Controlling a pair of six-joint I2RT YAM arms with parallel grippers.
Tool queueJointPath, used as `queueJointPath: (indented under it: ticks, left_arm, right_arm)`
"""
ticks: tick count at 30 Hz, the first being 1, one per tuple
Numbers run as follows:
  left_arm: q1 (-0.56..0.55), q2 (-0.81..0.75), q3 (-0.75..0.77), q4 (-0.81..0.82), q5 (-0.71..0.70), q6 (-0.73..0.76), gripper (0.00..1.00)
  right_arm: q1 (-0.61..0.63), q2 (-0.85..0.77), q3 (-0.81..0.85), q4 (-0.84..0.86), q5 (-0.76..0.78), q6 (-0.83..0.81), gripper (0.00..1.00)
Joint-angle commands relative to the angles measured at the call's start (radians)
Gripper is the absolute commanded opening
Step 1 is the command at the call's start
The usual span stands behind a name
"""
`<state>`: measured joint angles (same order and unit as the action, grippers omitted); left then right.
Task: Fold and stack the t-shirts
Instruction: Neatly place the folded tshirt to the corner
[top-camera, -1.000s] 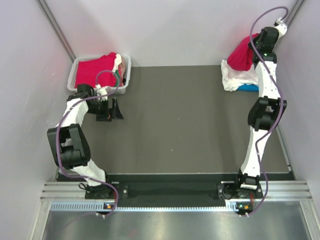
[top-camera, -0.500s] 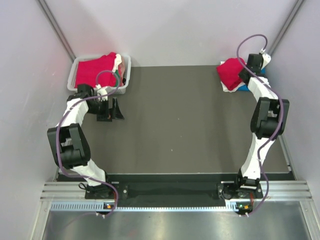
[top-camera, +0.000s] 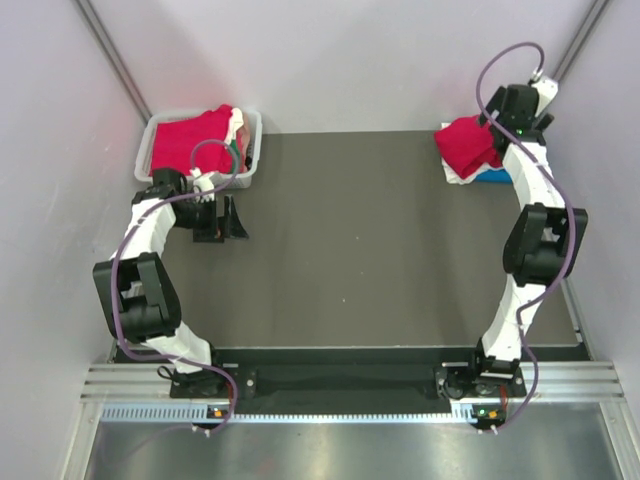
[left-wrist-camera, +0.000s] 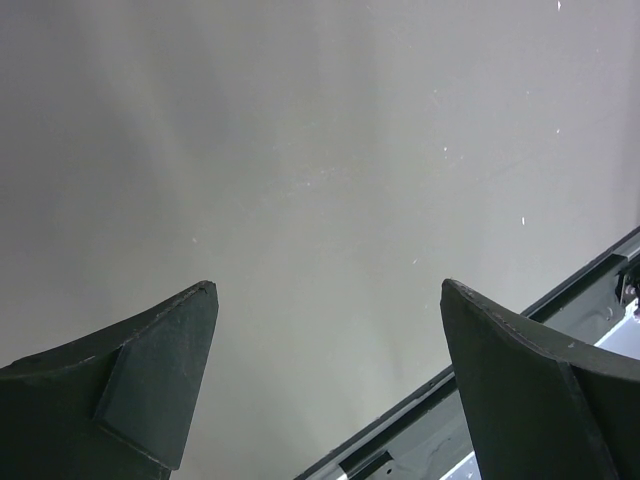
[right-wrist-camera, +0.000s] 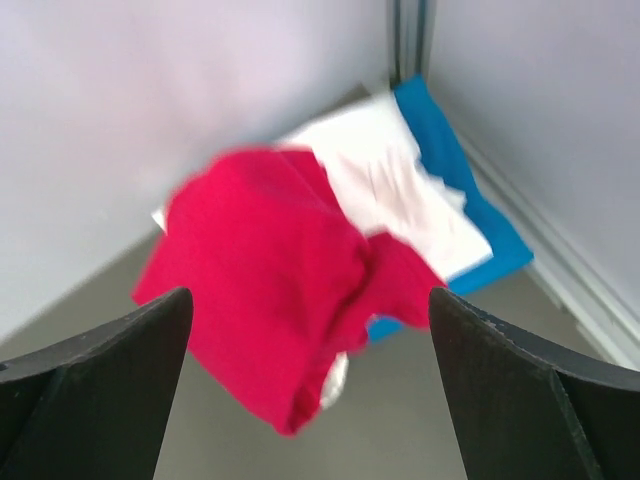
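Lying below the spread, empty right fingers, the red t-shirt tops the stack; left fingers spread too.

One bench carries two arms, the left arm and the right arm, with one hand each: left hand, right hand. There is one tub. Three t-shirts are stacked: one red t-shirt, one white t-shirt and one blue t-shirt. The number of shirts in the tub's red cloth cannot be told.
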<state>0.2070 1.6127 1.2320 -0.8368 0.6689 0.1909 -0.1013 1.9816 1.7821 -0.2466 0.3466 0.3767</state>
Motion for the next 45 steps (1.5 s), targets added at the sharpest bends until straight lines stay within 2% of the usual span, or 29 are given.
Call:
queueJointPath:
  ticks: [1, 6, 9, 10, 13, 14, 17, 23, 25, 28, 35, 41, 45]
  left_arm:
    - [0.005, -0.042, -0.006, -0.013, 0.023, 0.019, 0.97]
    - [0.003, -0.054, -0.006, -0.035, -0.003, 0.039, 0.97]
    - [0.005, -0.068, 0.000, -0.051, -0.015, 0.047, 0.97]
    - [0.006, -0.071, 0.006, -0.056, -0.009, 0.047, 0.97]
    - [0.006, -0.070, 0.020, -0.059, 0.011, 0.033, 0.97]
    - [0.005, -0.068, 0.024, -0.059, 0.021, 0.028, 0.97]
    - [0.005, -0.045, 0.052, -0.068, 0.038, 0.015, 0.97]
    - [0.005, -0.043, 0.076, -0.079, 0.024, 0.018, 0.97]
    - [0.005, -0.056, 0.084, -0.091, 0.023, 0.027, 0.97]
    - [0.005, -0.069, 0.087, -0.104, 0.018, 0.039, 0.97]
    - [0.006, -0.082, 0.092, -0.119, 0.012, 0.045, 0.97]
    - [0.008, -0.091, 0.129, -0.131, 0.015, 0.050, 0.98]
    - [0.008, -0.092, 0.185, -0.160, 0.023, 0.044, 0.98]
  right_arm:
    - [-0.015, 0.127, 0.220, -0.014, 0.019, -0.021, 0.99]
    - [-0.046, 0.293, 0.472, -0.058, -0.034, -0.010, 1.00]
    - [-0.060, 0.381, 0.584, -0.152, -0.054, 0.013, 1.00]
    - [-0.060, 0.381, 0.576, -0.158, -0.067, 0.010, 1.00]
    - [-0.055, 0.298, 0.408, -0.119, -0.073, 0.013, 1.00]
    - [-0.052, 0.271, 0.287, -0.068, -0.078, 0.014, 1.00]
    - [-0.041, 0.183, 0.104, -0.019, -0.080, 0.016, 1.00]
    - [-0.034, 0.089, -0.105, 0.001, -0.012, 0.016, 0.99]
    - [-0.037, 0.086, -0.119, -0.008, 0.029, 0.010, 1.00]
    - [-0.040, 0.128, -0.084, -0.028, 0.035, -0.025, 1.00]
    - [-0.046, 0.200, 0.212, -0.083, -0.027, -0.068, 1.00]
    - [-0.015, 0.091, 0.270, -0.086, -0.100, -0.070, 1.00]
    - [0.020, -0.030, 0.257, -0.094, -0.274, -0.068, 1.00]
